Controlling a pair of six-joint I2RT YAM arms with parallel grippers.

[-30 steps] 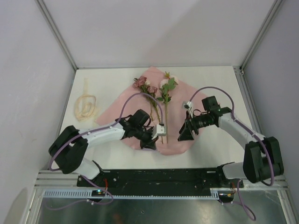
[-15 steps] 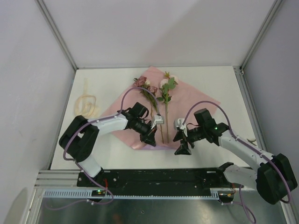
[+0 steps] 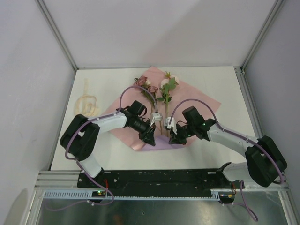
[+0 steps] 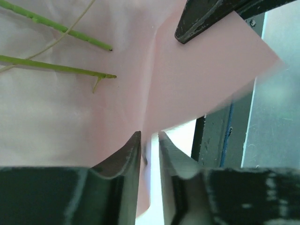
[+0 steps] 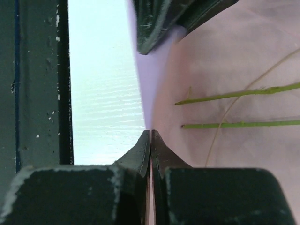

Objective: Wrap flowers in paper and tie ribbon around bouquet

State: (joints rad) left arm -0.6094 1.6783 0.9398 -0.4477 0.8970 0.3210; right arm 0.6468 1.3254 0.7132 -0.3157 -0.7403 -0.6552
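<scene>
Judging by wrist views, right end effector (image 5: 151, 133) clamps the paper (image 5: 225, 61), left end effector (image 4: 150, 137) slightly apart.

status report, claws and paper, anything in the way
Right claw shut on the paper, near edge. Left claw slightly open around that edge. Flowers lying on the paper, stems toward the claws. Ribbon off left, nothing blocking.

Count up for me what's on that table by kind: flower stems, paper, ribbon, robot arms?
Flower stems: at least 3
Paper sheet: 1
Ribbon: 1
Robot arms: 2
Total: at least 7
</scene>
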